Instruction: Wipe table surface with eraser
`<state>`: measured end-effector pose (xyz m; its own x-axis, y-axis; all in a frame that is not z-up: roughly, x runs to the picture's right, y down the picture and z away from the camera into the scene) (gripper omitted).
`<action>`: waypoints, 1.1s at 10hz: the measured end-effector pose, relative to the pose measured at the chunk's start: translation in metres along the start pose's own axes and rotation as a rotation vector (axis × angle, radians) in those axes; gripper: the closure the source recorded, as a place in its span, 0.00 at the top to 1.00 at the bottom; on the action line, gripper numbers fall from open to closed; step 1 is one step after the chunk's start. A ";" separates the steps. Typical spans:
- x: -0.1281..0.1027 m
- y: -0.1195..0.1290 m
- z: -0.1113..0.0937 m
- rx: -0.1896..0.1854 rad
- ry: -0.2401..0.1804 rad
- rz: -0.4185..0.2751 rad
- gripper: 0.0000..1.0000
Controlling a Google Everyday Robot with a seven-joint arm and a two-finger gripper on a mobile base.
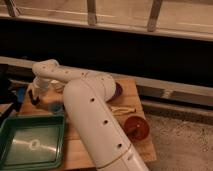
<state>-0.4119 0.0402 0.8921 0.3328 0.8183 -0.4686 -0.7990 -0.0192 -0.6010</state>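
A light brown wooden table surface (131, 96) fills the lower middle of the camera view, seen from above and behind a thick white robot arm (95, 125) that rises from the bottom edge and blocks much of the wood. The arm bends at a rounded elbow over the middle of the table surface and a thinner white forearm reaches toward the far left corner. There the gripper (36, 95) hangs low, close to the wood beside the left edge; it looks dark and small against the table, and I cannot tell how its jaws stand or whether anything is held in them. The eraser cannot be made out with certainty; only a dark shape shows at the gripper itself, near the far left corner of the table surface. A green tray (31, 145) sits on the near left corner of the table surface, with a pale mark on its floor. Just beyond the tray, between it and the gripper, lies a small blue object (56, 107). To the right of the arm, a pale yellowish item (121, 109) lies on the wood, and nearer the right front edge sits a round red-brown bowl (136, 127). A dark purple rounded object (117, 90) peeks out behind the elbow. Past the far edge of the table surface runs a dark wall (130, 52) beneath a pale ledge.
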 end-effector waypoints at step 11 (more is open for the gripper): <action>0.034 -0.059 -0.043 0.028 -0.009 0.067 0.10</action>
<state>-0.3321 0.0443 0.8842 0.2737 0.8210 -0.5010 -0.8331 -0.0579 -0.5500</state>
